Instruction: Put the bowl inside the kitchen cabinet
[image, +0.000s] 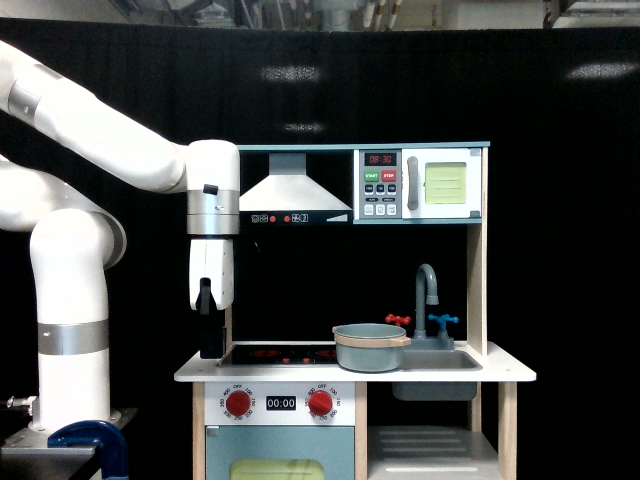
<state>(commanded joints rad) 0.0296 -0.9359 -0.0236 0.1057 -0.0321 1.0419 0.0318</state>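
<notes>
The white robot arm reaches in from the exterior view's left, and its gripper hangs straight down at the left end of the toy kitchen's bench, beside the stovetop. The fingers look dark and close against the black backdrop; whether they are apart or together cannot be told. The kitchen cabinet sits open below the sink, at the lower right. The grey-blue bowl stands upright on the bench between stovetop and sink, well apart from the gripper
</notes>
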